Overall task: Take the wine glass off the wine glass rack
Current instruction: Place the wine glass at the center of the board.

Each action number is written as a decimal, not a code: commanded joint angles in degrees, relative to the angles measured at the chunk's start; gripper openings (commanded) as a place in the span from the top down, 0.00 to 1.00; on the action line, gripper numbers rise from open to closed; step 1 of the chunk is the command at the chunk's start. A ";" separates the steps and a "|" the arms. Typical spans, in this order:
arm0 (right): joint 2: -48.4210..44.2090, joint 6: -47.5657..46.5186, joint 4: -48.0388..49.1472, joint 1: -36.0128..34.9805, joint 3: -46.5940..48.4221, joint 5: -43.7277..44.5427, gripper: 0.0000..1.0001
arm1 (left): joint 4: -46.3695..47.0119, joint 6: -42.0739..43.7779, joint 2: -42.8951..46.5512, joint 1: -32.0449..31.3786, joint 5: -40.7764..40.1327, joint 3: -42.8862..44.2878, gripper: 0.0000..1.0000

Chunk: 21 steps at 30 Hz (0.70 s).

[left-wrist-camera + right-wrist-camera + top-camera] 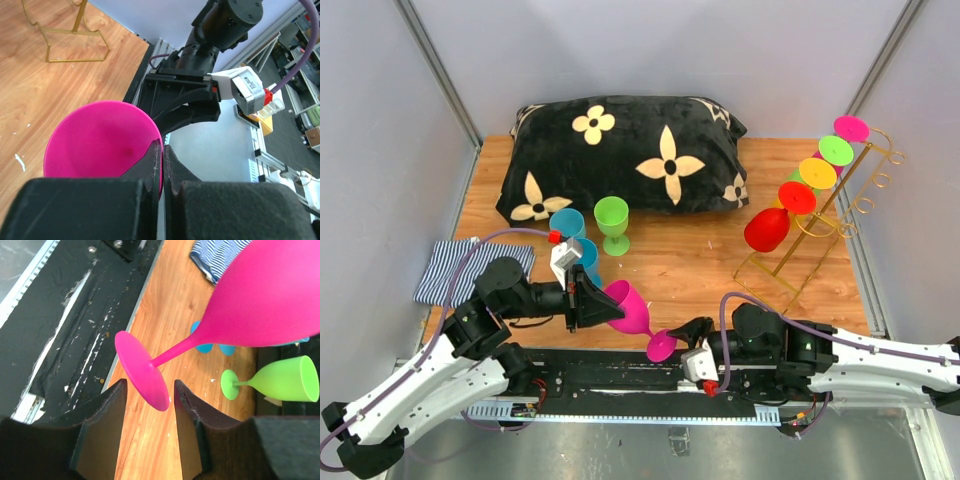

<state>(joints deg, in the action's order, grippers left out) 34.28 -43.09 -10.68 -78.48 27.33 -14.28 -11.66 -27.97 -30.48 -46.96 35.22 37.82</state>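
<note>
Furthest left, a striped cloth (470,265) lies on the wooden table (700,265). Beside it, the left gripper (592,303) is clamped on the bowl rim of the pink wine glass (630,312), one finger inside the bowl and one outside, with almost no gap between them. The glass is off the rack, tilted over the table's near edge with its foot pointing right. There the right gripper (682,335) is partly open, its fingers straddling the foot and gripping nothing. Far right stands the wine glass rack (836,200), with a row of coloured glasses (767,228) hanging on its slanted rails.
</note>
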 commanded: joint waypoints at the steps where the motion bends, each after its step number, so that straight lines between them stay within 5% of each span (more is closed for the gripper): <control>1: -1.22 8.61 7.55 -0.71 -1.71 3.98 0.55 | -0.60 1.09 0.44 -0.06 -4.94 2.33 0.99; 13: -3.81 19.47 14.05 -0.67 -4.92 6.44 0.30 | -7.21 3.43 -3.71 -0.06 -28.19 8.10 1.00; 17: -3.94 22.88 14.51 -0.71 -5.01 6.78 0.27 | -5.34 7.71 -8.41 -0.06 -26.66 8.21 0.99; 21: -3.79 25.78 15.36 -0.71 -5.05 8.36 0.23 | -6.15 11.16 -14.61 -0.98 -33.82 8.22 1.00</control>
<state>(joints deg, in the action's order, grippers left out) 30.96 -22.33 1.96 -78.48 22.83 -8.16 -18.09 -21.87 -40.25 -47.09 8.82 45.04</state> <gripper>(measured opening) 0.753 0.023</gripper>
